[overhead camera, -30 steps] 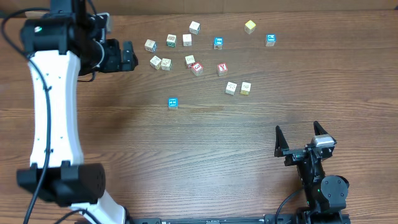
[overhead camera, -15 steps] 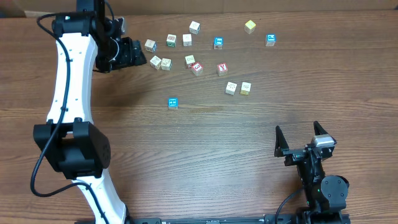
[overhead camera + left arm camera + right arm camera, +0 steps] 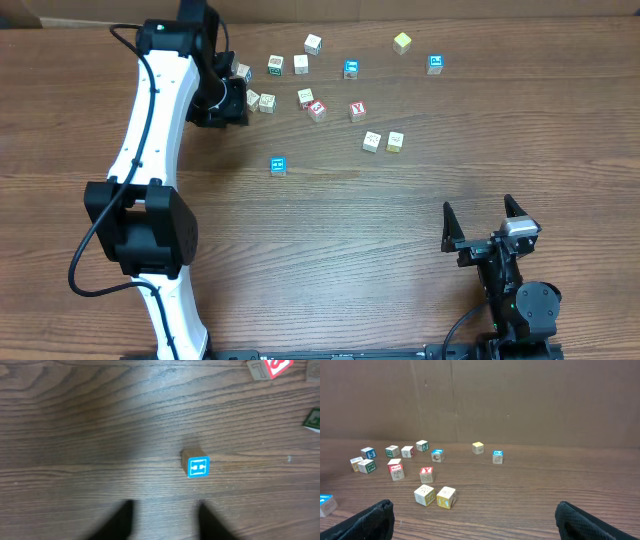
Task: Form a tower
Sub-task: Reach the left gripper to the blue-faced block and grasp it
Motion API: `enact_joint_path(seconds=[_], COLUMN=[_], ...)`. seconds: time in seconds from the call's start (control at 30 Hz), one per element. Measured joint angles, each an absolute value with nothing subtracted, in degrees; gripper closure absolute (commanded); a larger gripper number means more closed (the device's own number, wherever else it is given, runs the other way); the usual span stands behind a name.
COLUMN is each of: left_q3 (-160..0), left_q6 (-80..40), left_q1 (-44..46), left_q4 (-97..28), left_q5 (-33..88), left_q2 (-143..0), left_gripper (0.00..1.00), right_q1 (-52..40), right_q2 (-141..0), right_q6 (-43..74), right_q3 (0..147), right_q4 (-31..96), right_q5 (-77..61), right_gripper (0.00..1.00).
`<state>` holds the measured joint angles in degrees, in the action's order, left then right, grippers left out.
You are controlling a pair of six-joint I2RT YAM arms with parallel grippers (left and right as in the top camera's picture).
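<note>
no tower stands yet, only loose cubes (image 3: 357, 110) scattered beyond the blue h cube (image 3: 198, 466), so the left tool (image 3: 165, 522), part spread and empty, should centre on that cube before pinching, while the right tool (image 3: 480, 218), spread wide, idles well apart from it.

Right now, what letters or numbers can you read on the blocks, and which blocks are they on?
"H": white, on the blue face of the blue cube sitting alone.
"Y": white, on the red face of a cube.
Most marks on the other cubes are too small or blurred to read.
</note>
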<state>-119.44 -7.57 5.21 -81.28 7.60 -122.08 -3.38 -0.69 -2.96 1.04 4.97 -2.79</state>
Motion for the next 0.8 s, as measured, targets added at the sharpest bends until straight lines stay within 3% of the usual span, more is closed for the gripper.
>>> enact_joint_path(seconds=[0.03, 0.07, 0.2, 0.33, 0.43, 0.57, 0.63, 0.8], left_q3=[-119.4, -119.4, -119.4, -118.5, -114.8, -109.8, -108.6, -103.9], left_q6=[-7.9, -8.3, -9.7, -10.5, -11.0, -12.1, -13.7, -16.3], left_q1=[5.4, 5.6, 6.0, 7.1, 8.8, 11.9, 13.0, 14.7], left_q4=[-81.3, -81.3, -82.6, -83.9, -82.5, -79.3, -77.5, -71.9], left_q5=[7.2, 6.7, 5.4, 4.9, 4.8, 3.6, 3.3, 3.0], left_q2=[-122.1, -122.1, -122.1, -122.1, -122.1, -122.1, -122.1, -122.1], left_gripper=[0.01, 0.04, 0.44, 0.5, 0.43, 0.44, 0.36, 0.31], right_q1=[-3.4, -3.4, -3.4, -3.4, -3.4, -3.4, -3.4, -3.4], right_q2=[-0.7, -0.7, -0.7, -0.7, -0.7, -0.7, -0.7, -0.7], right_q6=[-3.0, -3.0, -3.0, -3.0, -3.0, -3.0, -3.0, -3.0], right_q3=[1.0, 1.0, 1.0, 1.0, 1.0, 1.0, 1.0, 1.0], right_q4=[5.0, 5.0, 5.0, 5.0, 5.0, 5.0, 5.0, 5.0], right_q5=[-2.8, -2.8, -2.8, -2.8, -2.8, -2.8, -2.8, -2.8], right_gripper=[0.0, 0.0, 0.0, 0.0, 0.0, 0.0, 0.0, 0.0])
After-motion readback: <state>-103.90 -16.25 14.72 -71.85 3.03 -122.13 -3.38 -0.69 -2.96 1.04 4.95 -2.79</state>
